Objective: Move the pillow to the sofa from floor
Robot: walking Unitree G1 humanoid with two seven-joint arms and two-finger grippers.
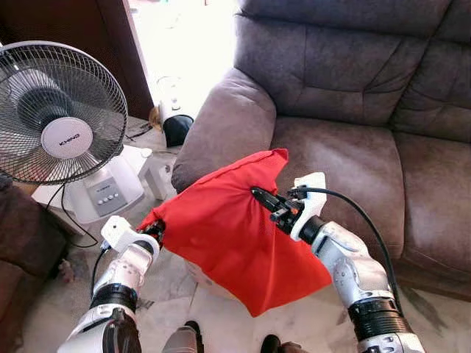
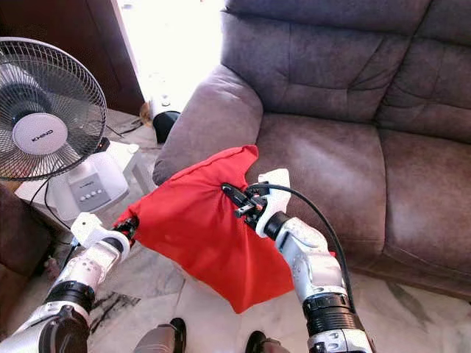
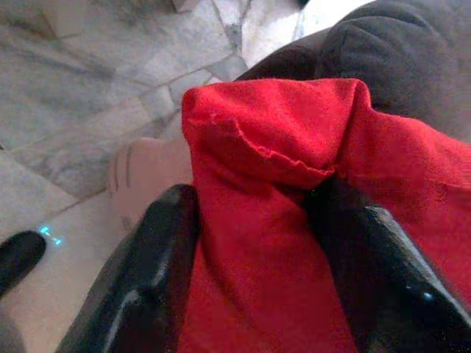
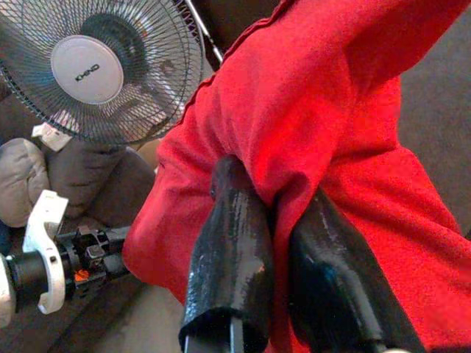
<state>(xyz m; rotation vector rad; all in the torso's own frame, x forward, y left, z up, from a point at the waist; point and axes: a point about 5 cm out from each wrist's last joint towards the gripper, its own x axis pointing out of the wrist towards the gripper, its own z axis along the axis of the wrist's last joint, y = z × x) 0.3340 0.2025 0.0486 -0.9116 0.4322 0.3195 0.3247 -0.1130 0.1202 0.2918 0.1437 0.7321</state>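
A red pillow point(image 1: 235, 232) hangs in mid-air between the robot's two arms, lifted off the marble floor point(image 1: 176, 294) and held just in front of a brown sofa point(image 1: 353, 140). The left end effector point(image 1: 156, 229) is clenched on the pillow's edge at about 9 o'clock of the cushion; the left wrist view shows red cloth bunched between its two black fingers point(image 3: 147, 287). The right end effector point(image 1: 259, 195) is clenched on a fold of the fabric near the pillow's upper middle, at about 1 o'clock, and the right wrist view shows its fingers point(image 4: 228, 257) pinching the cloth tight. The pillow's top corner rises toward the sofa's armrest point(image 1: 221, 125), and its lowest corner points down at about 5 o'clock, above the floor. The sofa's seat cushion point(image 1: 346, 169) lies beyond the pillow at 12 to 2 o'clock. A white pedestal fan point(image 1: 55, 110) stands at about 10 o'clock, its cable trailing over the floor. A dark round object point(image 1: 176, 129) sits on the floor between the fan and the armrest.
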